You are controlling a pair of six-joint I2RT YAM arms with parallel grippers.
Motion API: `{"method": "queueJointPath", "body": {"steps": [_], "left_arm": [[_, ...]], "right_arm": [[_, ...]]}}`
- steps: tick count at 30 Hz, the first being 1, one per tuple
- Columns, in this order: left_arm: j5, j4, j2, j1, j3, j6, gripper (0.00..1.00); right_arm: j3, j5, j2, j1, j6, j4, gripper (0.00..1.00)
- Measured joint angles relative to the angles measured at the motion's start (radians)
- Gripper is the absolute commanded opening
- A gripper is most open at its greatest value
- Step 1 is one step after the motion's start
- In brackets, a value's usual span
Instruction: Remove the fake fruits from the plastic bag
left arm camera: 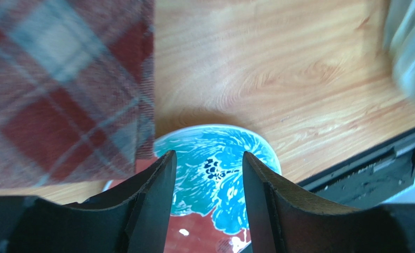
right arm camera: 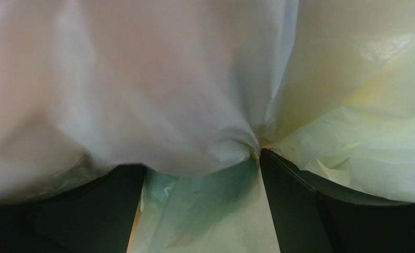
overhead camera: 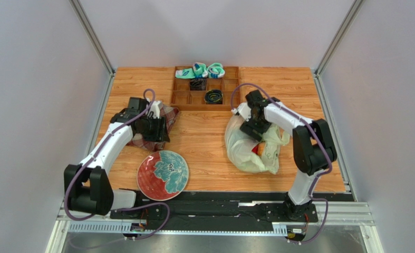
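sitting in the upper end of the plastic bag [overhead camera: 243,154], the right gripper [overhead camera: 257,125] gapes wide, holding nothing visible; a red fruit [overhead camera: 255,149] shows just below it.

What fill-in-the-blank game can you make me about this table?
The left gripper, beside the plaid cloth, holds ____.
The right gripper touches the plastic bag, where a ____ piece shows.
The plate lies nearer the ____ arm.
Missing words: nothing; red; left.
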Motion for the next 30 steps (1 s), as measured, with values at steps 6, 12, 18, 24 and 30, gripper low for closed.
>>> {"method": "queueJointPath", "body": {"steps": [6,12,18,24,30], "left_arm": [[-0.008,0.013,0.14,-0.112,-0.026,-0.003,0.52],[-0.019,0.044,0.179,-0.285,-0.058,-0.01,0.43],[-0.02,0.019,0.316,-0.369,-0.031,-0.037,0.54],[-0.001,0.012,0.431,-0.414,0.08,-0.062,0.5],[-0.003,0.043,0.414,-0.421,0.1,-0.069,0.49]], "right_arm": [[0.136,0.08,0.105,-0.245,-0.004,0.061,0.84],[0.334,0.001,0.052,-0.277,0.067,-0.118,0.93],[0.448,-0.158,-0.198,-0.171,0.138,-0.179,0.97],[0.385,-0.311,-0.369,-0.151,0.175,-0.22,0.97],[0.267,-0.454,-0.344,-0.152,0.229,-0.259,0.95]]}}
